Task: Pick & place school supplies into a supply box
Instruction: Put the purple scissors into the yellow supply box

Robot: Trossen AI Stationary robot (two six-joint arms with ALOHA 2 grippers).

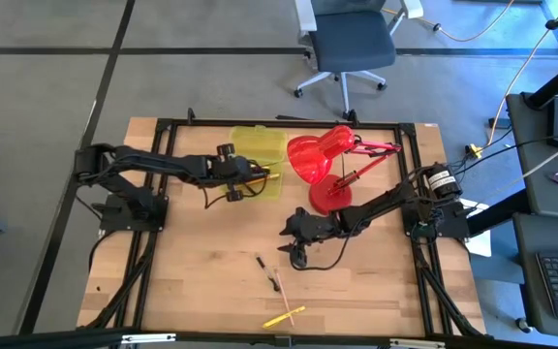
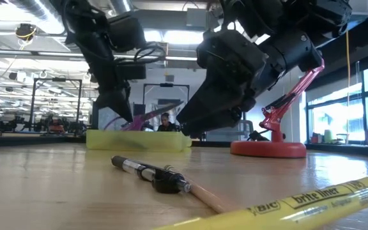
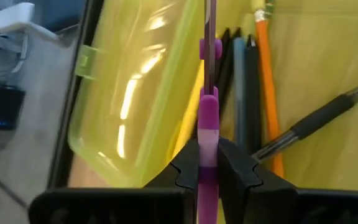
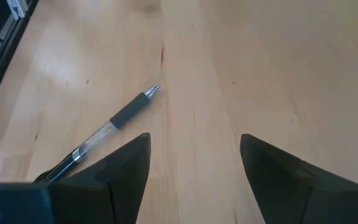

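Landmark: supply box [image 1: 258, 153], translucent yellow-green, lid open, at the far edge of the desk [image 1: 192, 281].

Nearest the front edge of the desk, far from the box: yellow highlighter [image 1: 285, 316], lying flat. Just beyond it, toward the box, a thin wooden-coloured pencil [image 1: 277, 282] and a black-and-clear pen [image 1: 261, 262], both flat on the wood.

Between these and the box: right gripper [image 1: 295, 254] held low over the desk, fingers [image 4: 120, 171] spread wide and empty; the pen's tip lies just ahead of them.

At the box: left gripper [image 1: 260, 176] over the box's near side, fingers [image 3: 235, 165] clamped on the purple scissors [image 3: 207, 134], blades pointing toward the lamp. Inside: orange pencil [image 3: 265, 74], dark pens [image 3: 241, 87], a black pen [image 3: 316, 121] lying crosswise.

Beside the box: red desk lamp [image 1: 325, 160].
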